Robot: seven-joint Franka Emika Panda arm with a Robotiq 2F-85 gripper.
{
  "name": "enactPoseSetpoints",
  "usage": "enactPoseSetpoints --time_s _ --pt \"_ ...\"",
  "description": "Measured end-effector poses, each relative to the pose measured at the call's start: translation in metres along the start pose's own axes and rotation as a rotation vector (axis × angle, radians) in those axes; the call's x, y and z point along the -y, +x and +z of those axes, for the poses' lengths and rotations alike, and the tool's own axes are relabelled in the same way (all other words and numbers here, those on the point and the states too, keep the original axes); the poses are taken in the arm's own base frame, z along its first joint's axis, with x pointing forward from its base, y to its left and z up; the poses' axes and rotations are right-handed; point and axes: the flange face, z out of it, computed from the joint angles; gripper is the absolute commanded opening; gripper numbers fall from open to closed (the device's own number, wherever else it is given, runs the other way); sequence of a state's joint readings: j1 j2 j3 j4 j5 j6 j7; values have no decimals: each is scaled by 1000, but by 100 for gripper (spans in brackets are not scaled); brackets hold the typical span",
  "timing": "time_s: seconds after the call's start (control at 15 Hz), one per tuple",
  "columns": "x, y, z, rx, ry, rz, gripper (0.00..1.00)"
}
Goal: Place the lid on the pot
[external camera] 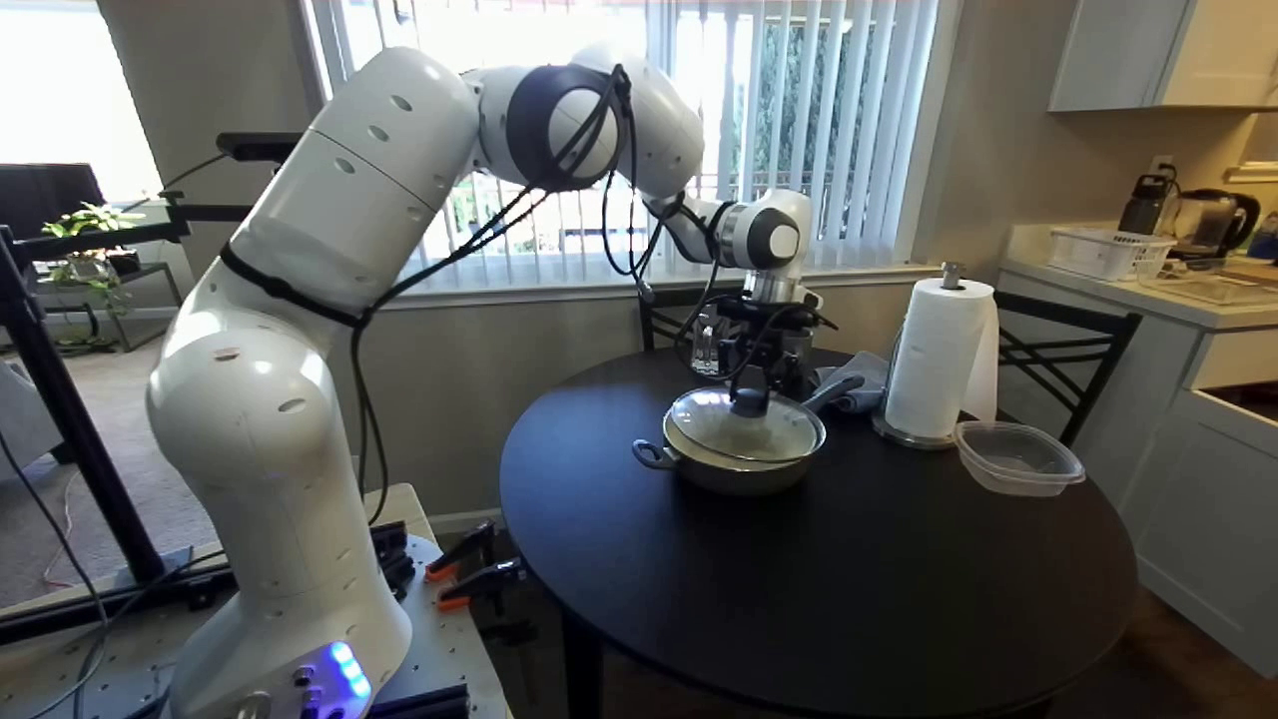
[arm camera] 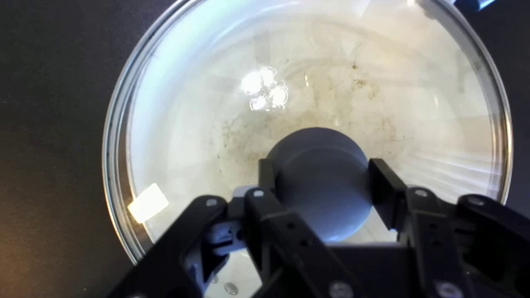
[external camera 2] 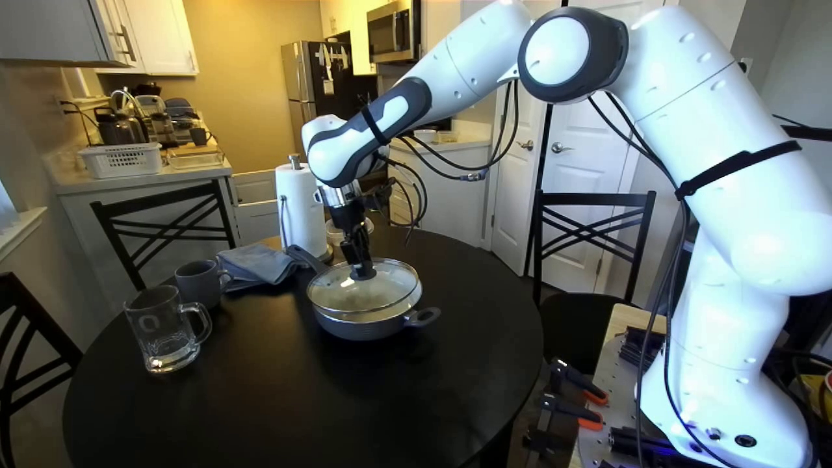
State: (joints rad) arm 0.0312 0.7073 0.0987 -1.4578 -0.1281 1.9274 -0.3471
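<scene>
Farthest left on the worktop [external camera 2: 260,409], in an exterior view, a stein [external camera 2: 162,331] is standing, with a mug [external camera 2: 197,284] near it and farther back. Next a cloth [external camera 2: 257,265] is lying bunched, then a roll [external camera 2: 299,214] is standing upright, and the pot [external camera 2: 364,331] is pointing its long handle [external camera 2: 307,258] toward them. Next along, the claw [arm camera: 322,176] is gripping the lid [external camera 2: 364,300] by its knob [arm camera: 323,192], the pads [arm camera: 385,190] bearing on it from opposite sides. The lid is covering most of the pot, but not squarely: in both exterior views a pale strip of the pot's inside is showing past its edge toward the side handle [external camera 2: 412,318]. Whether its far edge is touching, I am not managing to tell. By my judgement it is needing a little lowering and shifting that way before release. Letting go now might be dropping that side with a clatter, or letting it slip partly inside, the cause being its crooked or off-centre lie. Pressing down hard might be catching the edge and tipping or skidding the pot, since nothing visible is bracing it; the long handle could then be shoving the cloth or knocking the roll. And with the hold being only on that round knob, the lid could be twisting between the pads if one side is meeting the pot too soon
</scene>
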Motion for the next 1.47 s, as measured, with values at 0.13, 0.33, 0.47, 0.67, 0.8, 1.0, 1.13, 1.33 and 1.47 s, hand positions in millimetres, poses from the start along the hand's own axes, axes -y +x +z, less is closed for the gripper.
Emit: enactPoseSetpoints --time_s 0.13,0.33,0.47,0.67,0.8,1.0,1.13,1.33,1.47 --pt "-1 0 0 0 -1 2 33" --pt "-3 -1 1 1 -2 4 33" --pt "-3 -1 1 1 -2 4 33" --pt "-3 -1 1 2 -2 4 33" --pt "-3 -1 1 2 -2 4 33" --pt "-2 -1 1 6 -4 2 33" --pt "-2 -1 1 7 -4 1 33" --pt "-1 -1 2 12 -3 1 89" --pt "1 -4 10 39 7 -1 98"
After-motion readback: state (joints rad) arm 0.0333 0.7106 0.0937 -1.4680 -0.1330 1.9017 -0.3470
